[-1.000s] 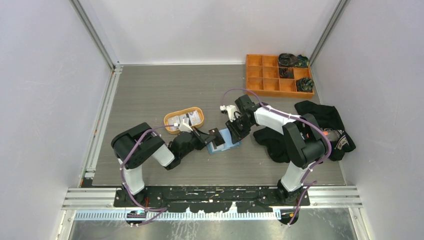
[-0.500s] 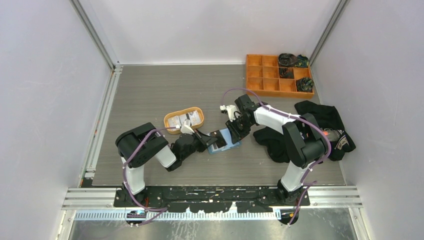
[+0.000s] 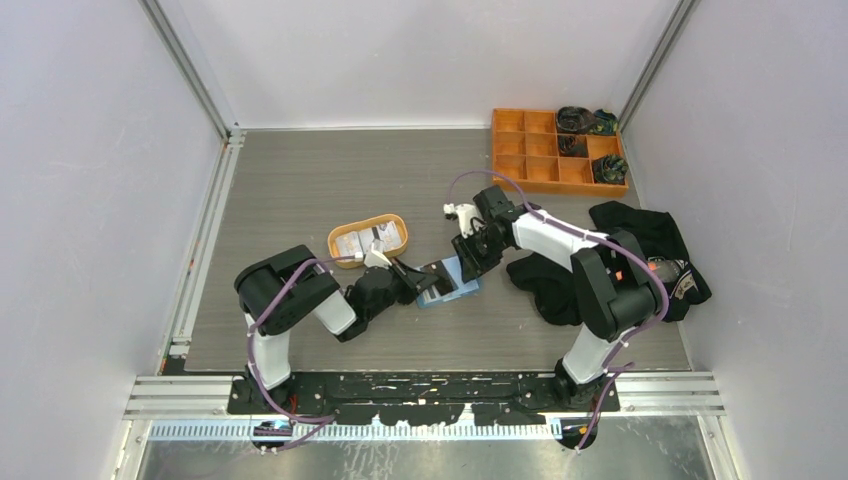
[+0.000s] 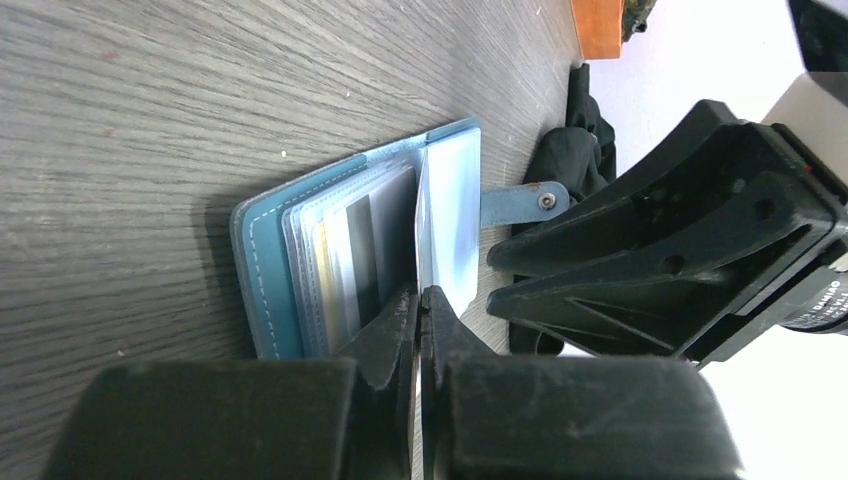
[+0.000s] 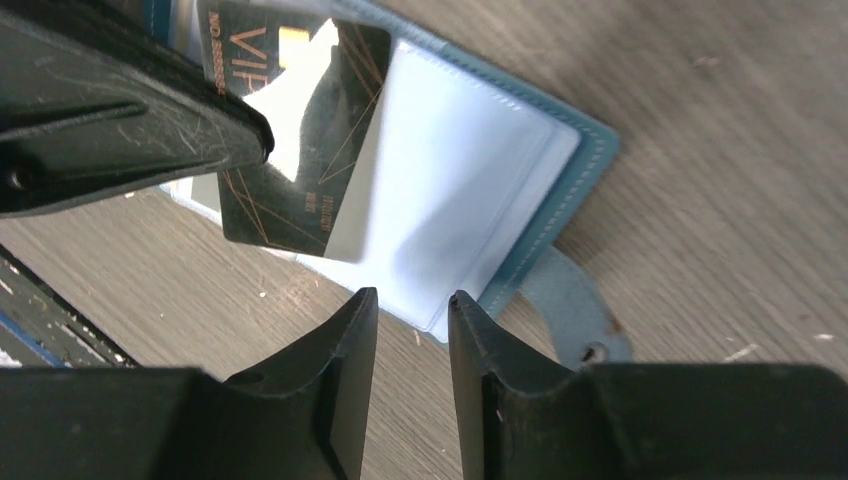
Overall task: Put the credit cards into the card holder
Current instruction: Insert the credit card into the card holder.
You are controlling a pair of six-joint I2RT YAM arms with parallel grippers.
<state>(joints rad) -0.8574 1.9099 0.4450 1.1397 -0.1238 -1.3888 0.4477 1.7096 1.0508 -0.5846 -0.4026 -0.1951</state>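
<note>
Jaws of the left gripper (image 3: pixel 419 281) are clamped on a black credit card (image 3: pixel 433 274). Jaws of the right gripper (image 3: pixel 467 262) stand narrowly apart with nothing between them.

Overhead view: the blue card holder (image 3: pixel 459 291) lies open near the centre of the table (image 3: pixel 300 190). Both grippers meet over it, the left from 9 o'clock and the right from 1 o'clock. An orange oval tray (image 3: pixel 334 241) with other credit cards (image 3: pixel 358 241) sits at 10 o'clock of the holder. An orange compartment box (image 3: pixel 512 147) stands at 1 o'clock, well apart, and black cloth (image 3: pixel 640 225) lies at 3 o'clock.

Left wrist view: the held card is seen edge-on, upright over the holder's open pages. A striped card (image 4: pixel 370 250) shows in the clear pockets. The snap tab (image 4: pixel 515 204) points to 3 o'clock.

Right wrist view: the black card overlaps a clear pocket (image 5: pixel 470 180). Whether it has entered the pocket cannot be told. The right fingertips hover just at 6 o'clock of the pocket's edge.
</note>
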